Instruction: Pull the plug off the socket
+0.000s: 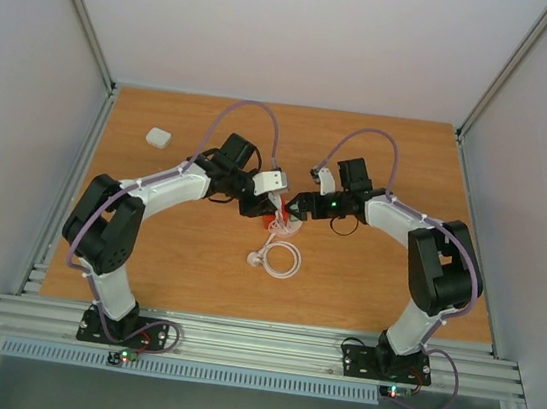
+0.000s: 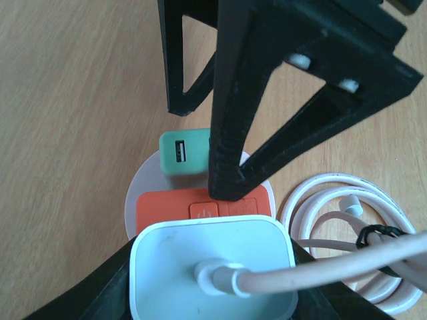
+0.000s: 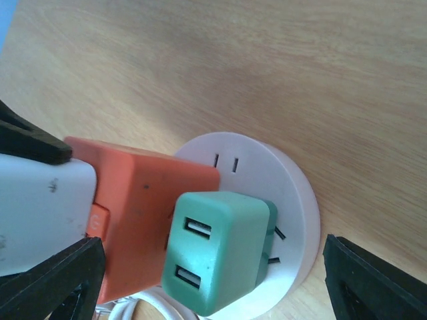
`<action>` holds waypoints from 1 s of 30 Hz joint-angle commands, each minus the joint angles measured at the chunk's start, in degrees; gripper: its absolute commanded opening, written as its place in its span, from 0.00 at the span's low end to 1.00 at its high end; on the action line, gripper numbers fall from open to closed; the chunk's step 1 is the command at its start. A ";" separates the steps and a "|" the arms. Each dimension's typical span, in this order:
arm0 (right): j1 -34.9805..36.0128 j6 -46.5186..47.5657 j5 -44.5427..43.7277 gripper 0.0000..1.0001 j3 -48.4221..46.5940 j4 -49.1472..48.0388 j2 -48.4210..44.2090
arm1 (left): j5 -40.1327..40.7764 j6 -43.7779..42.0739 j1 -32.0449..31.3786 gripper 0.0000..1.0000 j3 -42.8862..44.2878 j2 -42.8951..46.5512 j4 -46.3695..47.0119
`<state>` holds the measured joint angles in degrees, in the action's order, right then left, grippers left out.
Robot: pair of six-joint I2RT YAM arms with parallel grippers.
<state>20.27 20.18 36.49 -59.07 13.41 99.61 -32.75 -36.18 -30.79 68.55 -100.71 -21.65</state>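
The socket (image 3: 267, 173) is a round, flat, pale disc on the wooden table; it also shows in the left wrist view (image 2: 143, 193). On it stand a red cube (image 3: 140, 213) and a green USB adapter (image 3: 213, 260). A white plug (image 2: 200, 253) with a cable sits against the red cube. My left gripper (image 2: 212, 283) is shut on the white plug, one finger on each side. My right gripper (image 3: 213, 280) is open and straddles the green adapter and red cube without touching the adapter. One of its fingertips (image 2: 230, 187) rests by the red cube's button. Both grippers meet at the table's centre (image 1: 280, 216).
The plug's white cable lies coiled (image 2: 333, 200) on the table just beside the socket, toward the arms (image 1: 281, 259). A small white rectangular block (image 1: 158, 136) lies at the far left of the table. Walls close in the table on three sides.
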 commanded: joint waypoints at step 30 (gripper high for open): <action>2.32 7.36 -12.39 0.91 5.51 -0.67 3.82 | -3.47 2.13 -0.93 0.14 -3.99 5.28 10.71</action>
<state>21.80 24.53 34.06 -56.45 7.11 99.90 -32.77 -32.21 -30.81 65.41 -99.22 -16.69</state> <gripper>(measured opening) 0.912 0.475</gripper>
